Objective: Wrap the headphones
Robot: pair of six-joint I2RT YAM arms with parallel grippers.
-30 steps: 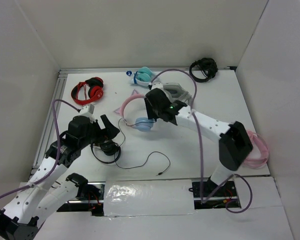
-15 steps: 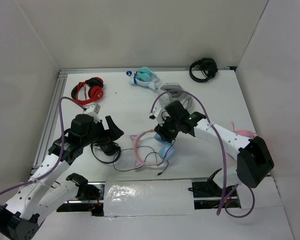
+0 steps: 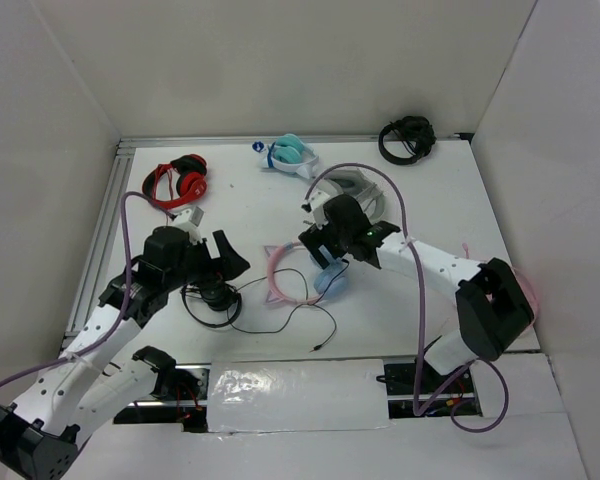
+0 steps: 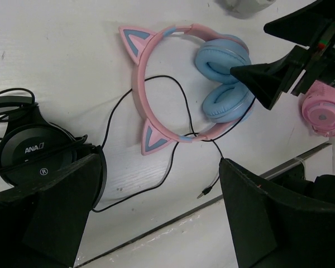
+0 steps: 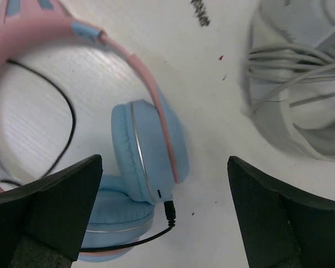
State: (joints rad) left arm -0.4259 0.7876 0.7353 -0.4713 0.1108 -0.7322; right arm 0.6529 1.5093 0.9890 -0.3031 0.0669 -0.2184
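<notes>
1. Red headphones (image 3: 177, 183) lie far left. Black headphones (image 4: 33, 153) lie below the left finger of the left gripper (image 4: 162, 167), whose jaws are spread and empty.
2. Cat-ear headphones (image 4: 181, 84) lie flat mid-table, with the black cable (image 4: 181, 106) looped loosely across the headband.
3. Right gripper (image 5: 164, 164) hovers over a blue ear cup (image 5: 148, 151), jaws spread and gripping nothing. Grey headphones (image 3: 358, 186) lie close by.

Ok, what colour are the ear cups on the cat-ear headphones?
Light blue ear cups, on a pink headband; clearest in the left wrist view.

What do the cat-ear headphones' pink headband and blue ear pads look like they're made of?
Headband: probably hard plastic, smooth matte pink, holding a rigid arc. Ear pads: likely soft leatherette, light blue, with slight sheen and puffy rounded edges.
</notes>
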